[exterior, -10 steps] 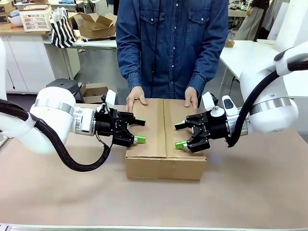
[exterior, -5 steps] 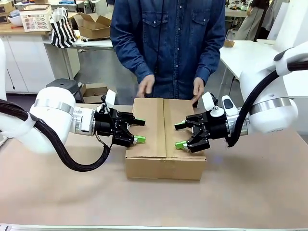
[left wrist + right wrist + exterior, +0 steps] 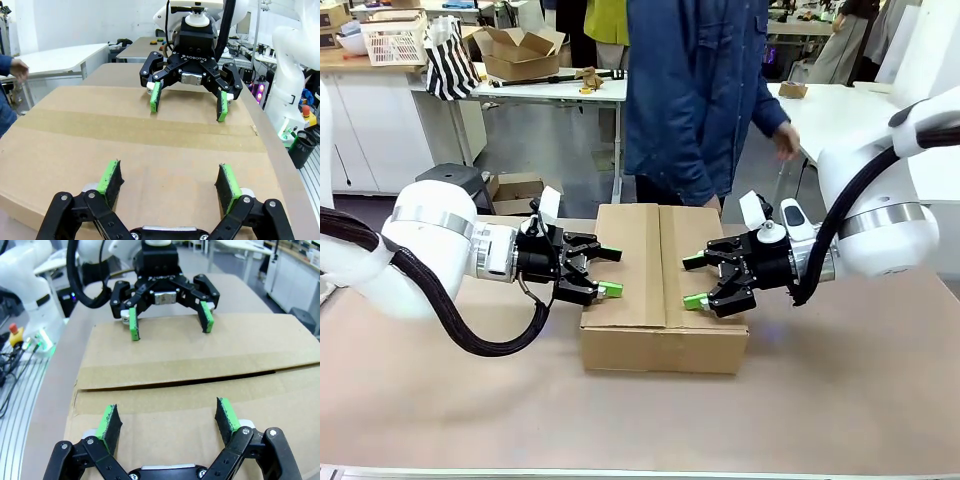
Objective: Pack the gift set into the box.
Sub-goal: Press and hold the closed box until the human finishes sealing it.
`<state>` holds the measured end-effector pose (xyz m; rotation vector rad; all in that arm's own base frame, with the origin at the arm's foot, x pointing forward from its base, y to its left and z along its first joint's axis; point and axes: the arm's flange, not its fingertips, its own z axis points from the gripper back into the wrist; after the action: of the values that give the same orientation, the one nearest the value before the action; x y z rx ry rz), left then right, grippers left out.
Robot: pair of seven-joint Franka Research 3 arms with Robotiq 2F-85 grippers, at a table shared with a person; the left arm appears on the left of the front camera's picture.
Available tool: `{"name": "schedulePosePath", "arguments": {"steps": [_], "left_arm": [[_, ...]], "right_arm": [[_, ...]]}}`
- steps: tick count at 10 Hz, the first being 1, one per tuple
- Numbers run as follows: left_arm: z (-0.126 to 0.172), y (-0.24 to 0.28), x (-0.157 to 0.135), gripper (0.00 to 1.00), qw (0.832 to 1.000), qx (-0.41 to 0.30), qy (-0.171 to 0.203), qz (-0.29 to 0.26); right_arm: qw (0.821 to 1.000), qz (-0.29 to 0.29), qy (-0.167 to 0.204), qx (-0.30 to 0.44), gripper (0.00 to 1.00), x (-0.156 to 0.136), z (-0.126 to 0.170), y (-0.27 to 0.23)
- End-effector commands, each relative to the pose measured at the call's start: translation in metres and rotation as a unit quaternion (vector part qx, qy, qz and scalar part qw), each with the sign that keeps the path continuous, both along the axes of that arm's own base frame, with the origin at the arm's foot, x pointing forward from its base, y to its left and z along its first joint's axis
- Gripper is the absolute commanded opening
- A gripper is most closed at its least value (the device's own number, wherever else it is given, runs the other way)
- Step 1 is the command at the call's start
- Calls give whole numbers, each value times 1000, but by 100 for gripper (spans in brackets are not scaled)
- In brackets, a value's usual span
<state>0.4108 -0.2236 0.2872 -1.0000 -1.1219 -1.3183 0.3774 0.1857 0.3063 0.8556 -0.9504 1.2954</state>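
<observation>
Now that the person's hands have left the flaps and the person has turned away, the box (image 3: 663,290) rests closed on the tabletop (image 3: 840,400) between the empty, spread left claw (image 3: 607,272) and right claw (image 3: 694,281), indicating packing is essentially complete

Both grippers' jaws gape over the closed box (image 3: 140,150).

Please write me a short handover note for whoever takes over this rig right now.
Left gripper: open, empty, over the left side of the box.
Right gripper: open, empty, over the right side.
Box: mid-table, top flaps folded flat, a narrow gap along the seam. The contents cannot be seen.
Person: at the far side, hands off the box.
Done: flaps closed.
Left: check the seam and press it flat if needed.
</observation>
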Motion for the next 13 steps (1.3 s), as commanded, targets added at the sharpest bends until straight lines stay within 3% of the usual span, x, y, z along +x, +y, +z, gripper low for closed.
{"name": "schedulePosePath", "arguments": {"steps": [1, 13], "left_arm": [[0, 0, 0, 100, 1000, -3, 1, 0], [0, 0, 0, 100, 1000, -3, 1, 0]], "right_arm": [[1000, -3, 3, 4, 100, 0, -2, 0], [1000, -3, 3, 4, 100, 0, -2, 0]]}}
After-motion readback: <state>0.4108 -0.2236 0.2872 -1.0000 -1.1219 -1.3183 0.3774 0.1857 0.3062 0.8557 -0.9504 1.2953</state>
